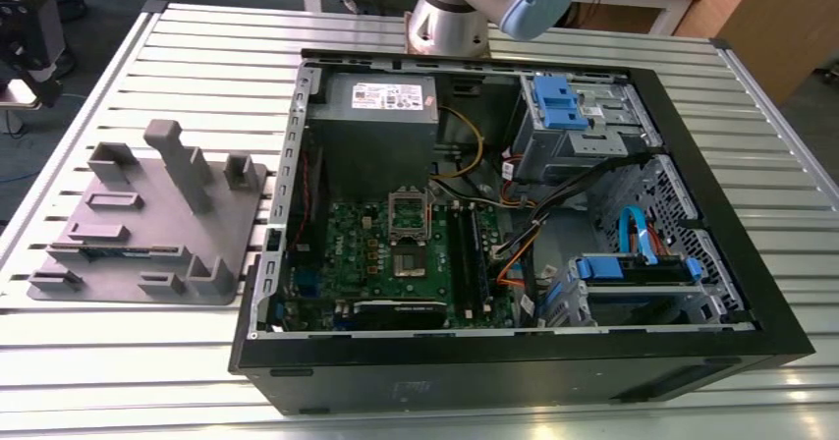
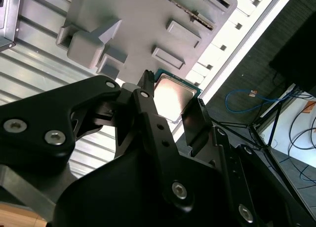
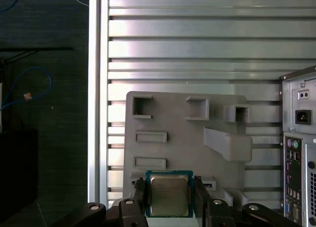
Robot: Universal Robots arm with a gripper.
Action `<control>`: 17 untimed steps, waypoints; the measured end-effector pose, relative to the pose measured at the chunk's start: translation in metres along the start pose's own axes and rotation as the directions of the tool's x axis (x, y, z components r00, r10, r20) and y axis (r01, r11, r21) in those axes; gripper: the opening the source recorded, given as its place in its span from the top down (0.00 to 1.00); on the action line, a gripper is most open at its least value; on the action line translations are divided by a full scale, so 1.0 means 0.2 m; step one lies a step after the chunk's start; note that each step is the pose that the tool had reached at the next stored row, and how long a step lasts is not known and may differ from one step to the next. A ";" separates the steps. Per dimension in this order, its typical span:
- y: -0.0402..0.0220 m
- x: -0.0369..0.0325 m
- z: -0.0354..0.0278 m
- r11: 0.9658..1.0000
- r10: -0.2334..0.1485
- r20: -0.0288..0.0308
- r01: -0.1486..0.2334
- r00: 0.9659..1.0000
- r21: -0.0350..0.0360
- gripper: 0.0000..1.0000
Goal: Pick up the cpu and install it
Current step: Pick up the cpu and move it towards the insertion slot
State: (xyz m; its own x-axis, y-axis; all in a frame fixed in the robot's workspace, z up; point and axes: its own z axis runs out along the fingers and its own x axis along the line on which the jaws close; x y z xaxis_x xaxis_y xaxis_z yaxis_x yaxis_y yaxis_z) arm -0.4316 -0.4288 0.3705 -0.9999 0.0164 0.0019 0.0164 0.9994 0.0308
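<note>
Two black fingers (image 3: 140, 197) on the gripper (image 3: 169, 185), closed against opposite edges of the cpu (image 3: 169, 196) and parted by no more than the chip's own width. Same grip in the second wrist view: gripper (image 2: 171, 91) clamped on the cpu (image 2: 175, 99), one finger (image 2: 146, 101) along each side. Held flat, pale silver-grey top toward both wrist cameras, thin green border around it. Seen in both wrist views against one edge of the grey fixture plate (image 3: 177, 138), partly over the plate and partly past it. Held clear of the plate rather than resting on it. Several raised blocks and shallow rectangular pockets across the plate (image 2: 143, 24). Under the plate, a slatted metal table (image 1: 157, 57). In the exterior view, fixture plate (image 1: 144, 234) lying flat on the slats, with an open computer case (image 1: 525, 357) just beside it, on the exterior view's right of the plate. Inside the case, on the side nearest the plate, a green motherboard (image 1: 354, 248). Behind the case, farther from the plate, the arm's base (image 1: 453, 23) rising.
</note>
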 end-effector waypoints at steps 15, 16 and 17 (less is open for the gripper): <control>0.001 -0.084 0.000 1.000 0.000 0.000 0.000 1.000 0.000 0.53; 0.002 -0.096 0.000 1.000 0.000 0.000 0.000 1.000 0.000 0.53; 0.002 -0.108 0.000 1.000 0.000 0.000 0.000 1.000 0.000 0.53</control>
State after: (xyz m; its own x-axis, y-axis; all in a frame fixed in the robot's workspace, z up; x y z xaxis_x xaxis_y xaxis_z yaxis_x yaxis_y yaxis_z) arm -0.4100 -0.4288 0.3705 -0.9999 0.0164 0.0019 0.0164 0.9994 0.0309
